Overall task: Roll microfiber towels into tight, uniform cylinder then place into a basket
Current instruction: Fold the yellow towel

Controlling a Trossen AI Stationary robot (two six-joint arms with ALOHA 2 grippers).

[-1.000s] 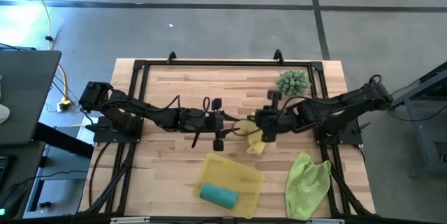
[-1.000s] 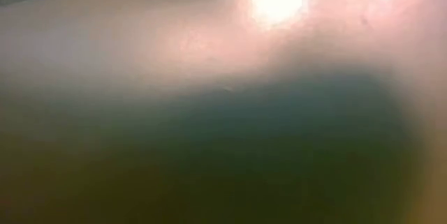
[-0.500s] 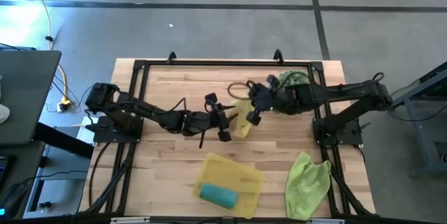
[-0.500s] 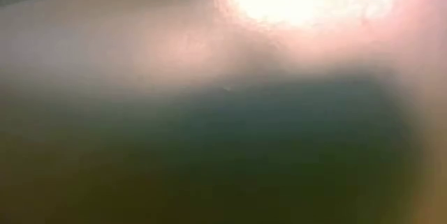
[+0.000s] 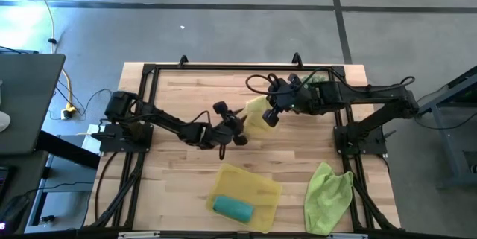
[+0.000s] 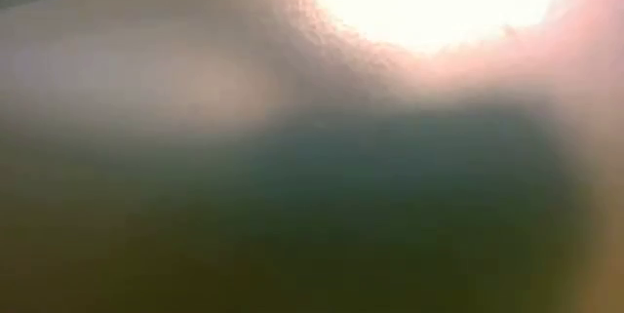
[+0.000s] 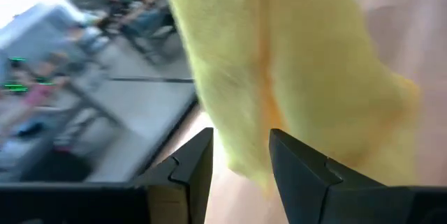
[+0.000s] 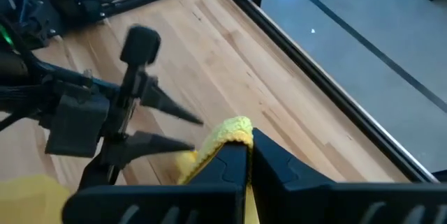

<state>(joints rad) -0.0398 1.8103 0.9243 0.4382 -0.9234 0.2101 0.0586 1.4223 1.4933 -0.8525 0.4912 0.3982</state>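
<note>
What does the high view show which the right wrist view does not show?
Only the high view shows the rolled teal towel, the lime green towel and the spiky plant. Only the right wrist view shows the right gripper shut on the yellow towel's edge up close. Both show the yellow towel, the left gripper and the wooden table.

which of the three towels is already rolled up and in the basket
The teal towel: it lies as a short roll inside the yellow basket. The lime green towel lies crumpled on the table, and the yellow towel hangs pinched in the right gripper.
</note>
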